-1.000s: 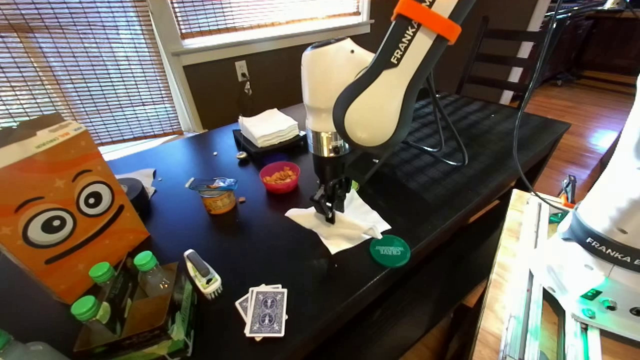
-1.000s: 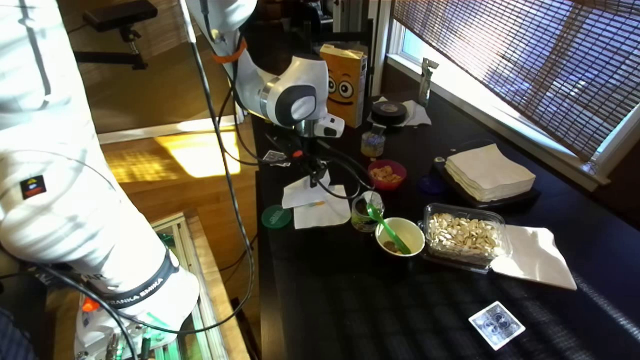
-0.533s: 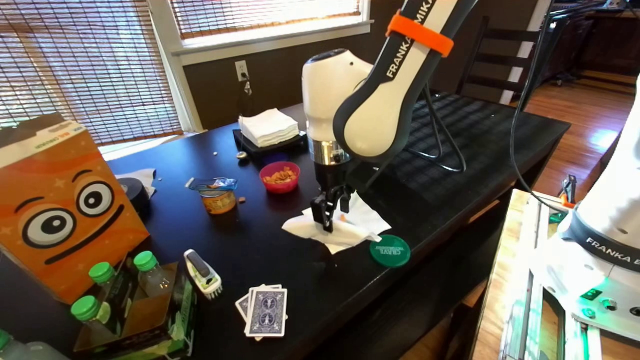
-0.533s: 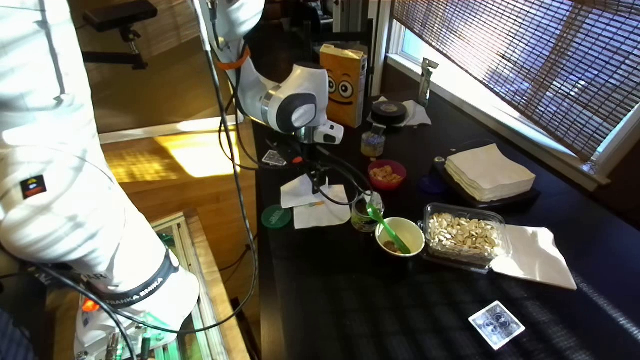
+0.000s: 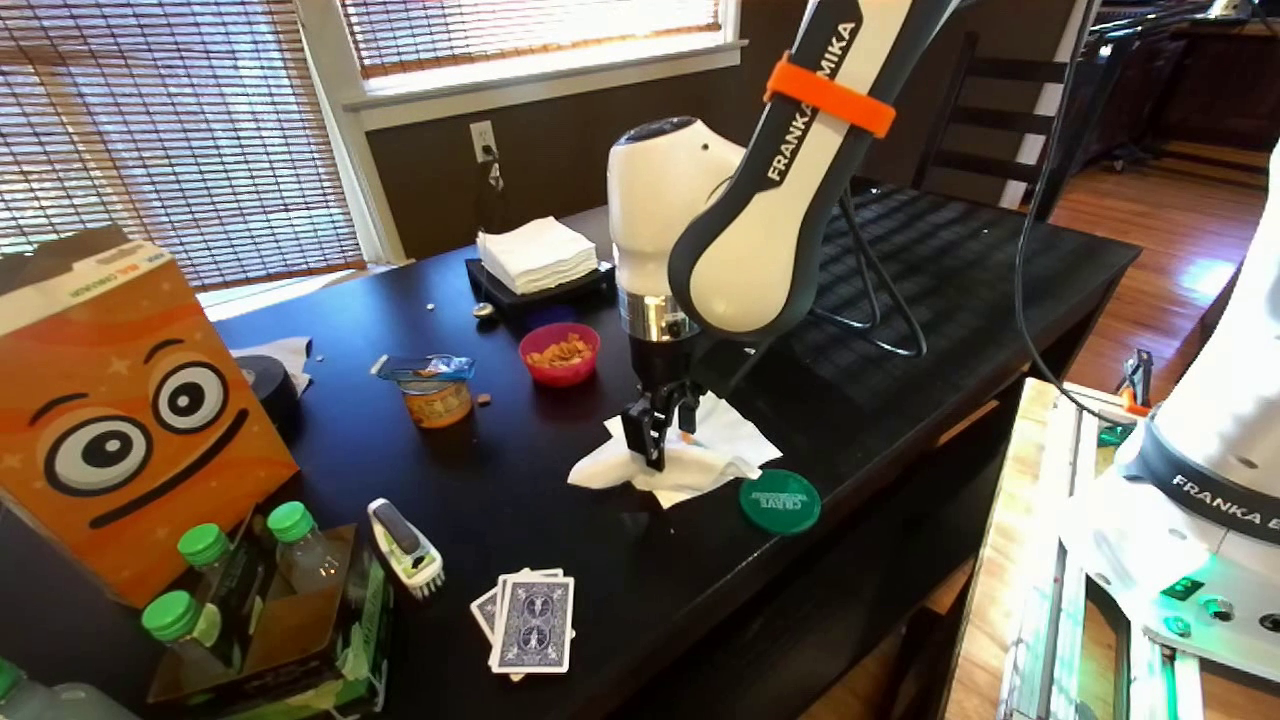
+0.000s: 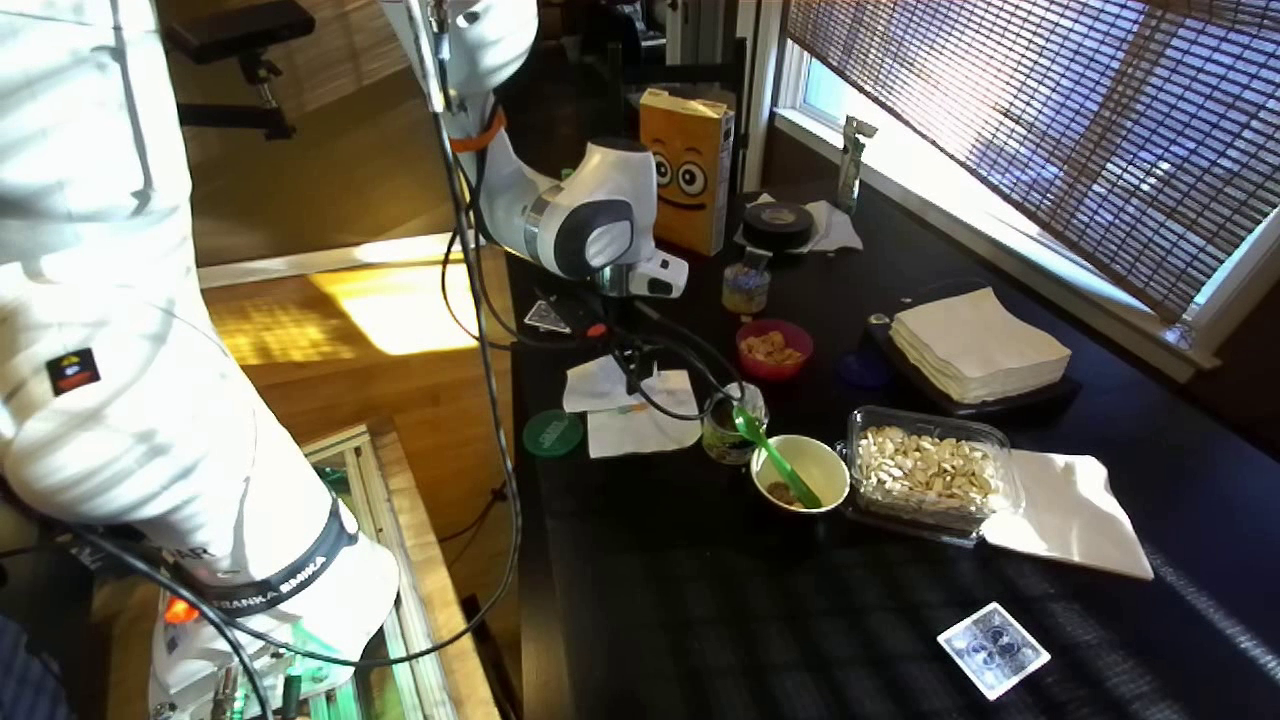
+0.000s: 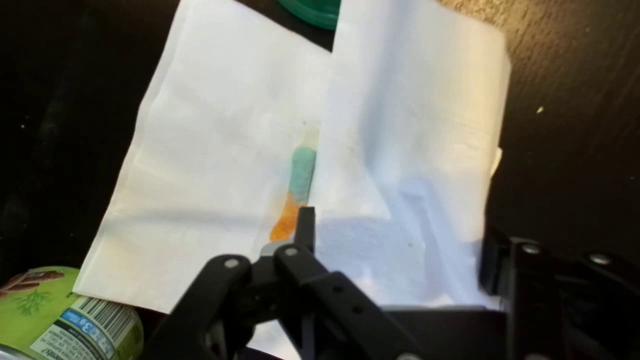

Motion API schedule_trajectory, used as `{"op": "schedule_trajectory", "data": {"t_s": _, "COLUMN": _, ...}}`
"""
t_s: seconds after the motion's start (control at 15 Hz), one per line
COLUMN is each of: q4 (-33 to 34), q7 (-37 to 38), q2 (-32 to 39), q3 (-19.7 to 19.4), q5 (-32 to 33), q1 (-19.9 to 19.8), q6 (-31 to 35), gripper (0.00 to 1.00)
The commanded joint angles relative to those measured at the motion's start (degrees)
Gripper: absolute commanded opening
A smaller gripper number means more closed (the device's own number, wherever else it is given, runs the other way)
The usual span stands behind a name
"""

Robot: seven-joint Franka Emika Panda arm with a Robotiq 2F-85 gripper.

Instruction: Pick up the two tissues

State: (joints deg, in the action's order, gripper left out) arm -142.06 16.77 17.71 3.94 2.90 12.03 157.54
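Grasp stage, apparently! In an exterior view, poised low over the overlapping tissues [image 5: 712, 464], beside a green lid [image 5: 780, 502] on the counter [image 5: 520, 500]. In an exterior view, too dark to judge contact, yet alone in showing a tub [image 6: 910, 525]. Wrist view: wide-apart fingers [image 7: 305, 229] astride the creased upper tissue [image 7: 415, 120]. Next, ideally: squeeze low, catching both layers.

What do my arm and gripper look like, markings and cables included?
The Franka Emika arm is white with black panels, white FRANKA lettering, an orange band and a silver wrist ring. A black cable loops beside it. The Robotiq gripper is black with jointed fingers and pale round screw heads.
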Motion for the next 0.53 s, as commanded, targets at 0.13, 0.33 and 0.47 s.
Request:
{"op": "schedule_trajectory", "data": {"t_s": 0.13, "q4": 0.83, "q7": 6.38, "q2": 0.77, "q3": -4.1, "q5": 5.16, "q1": 4.55, "q6": 0.45, "gripper": 0.95}}
{"op": "schedule_trajectory", "data": {"t_s": 0.33, "q4": 1.08, "q7": 8.07, "q2": 1.2, "q3": -4.9, "q5": 6.49, "q1": 5.69, "q6": 0.58, "gripper": 0.81}}
{"op": "schedule_trajectory", "data": {"t_s": 0.47, "q4": 1.04, "q7": 9.34, "q2": 1.04, "q3": -5.61, "q5": 7.39, "q1": 6.54, "q6": 0.33, "gripper": 0.88}}
